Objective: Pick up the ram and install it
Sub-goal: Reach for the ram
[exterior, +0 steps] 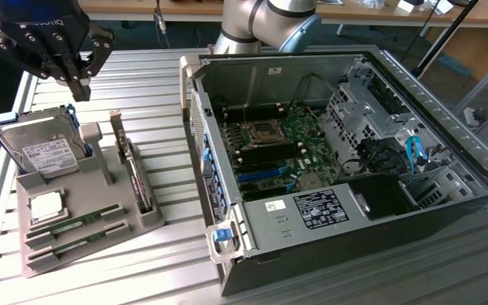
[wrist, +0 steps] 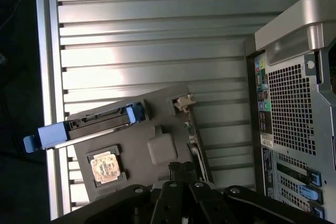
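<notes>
**Gripper (exterior: 79, 89) is hovering shut and empty at the upper left of the exterior view; ram pickup not yet made.**

Reading the exterior view left to right: the fingers are sitting pressed together, gripping nothing, above the hard drive (exterior: 36, 149), which is standing at the back of the grey holder (exterior: 147, 221). The ram (exterior: 73, 224) is lying in its slot near the holder's front, lower left of the frame. A second stick (exterior: 76, 242) is lying just beside it, and both are well apart from the gripper. The processor chip (exterior: 46, 206) is resting between drive and sticks, and the upright card (exterior: 134, 171) is standing to their right. The computer case (exterior: 354, 254) is lying open across centre and right, exposing its motherboard (exterior: 269, 146). Judgement: task is barely starting; grasp and install are both left to do.
</notes>
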`<action>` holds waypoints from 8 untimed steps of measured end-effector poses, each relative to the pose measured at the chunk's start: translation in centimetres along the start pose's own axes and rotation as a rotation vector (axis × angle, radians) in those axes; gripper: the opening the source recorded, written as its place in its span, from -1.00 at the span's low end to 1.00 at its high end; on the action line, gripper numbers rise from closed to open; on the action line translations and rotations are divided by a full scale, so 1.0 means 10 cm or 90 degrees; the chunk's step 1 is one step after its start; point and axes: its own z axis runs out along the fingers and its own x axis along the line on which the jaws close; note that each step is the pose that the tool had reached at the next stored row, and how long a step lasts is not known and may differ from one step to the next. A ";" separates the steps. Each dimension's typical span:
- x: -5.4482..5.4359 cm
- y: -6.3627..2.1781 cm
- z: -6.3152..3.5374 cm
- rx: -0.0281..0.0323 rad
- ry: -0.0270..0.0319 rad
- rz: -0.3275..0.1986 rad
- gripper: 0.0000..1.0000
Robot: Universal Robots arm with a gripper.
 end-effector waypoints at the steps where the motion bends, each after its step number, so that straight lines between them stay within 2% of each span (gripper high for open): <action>1: 0.00 -0.011 0.000 0.0001 0.0000 0.000 -0.79; 8: -0.01 -0.104 -0.004 0.0004 -0.0001 0.000 -0.79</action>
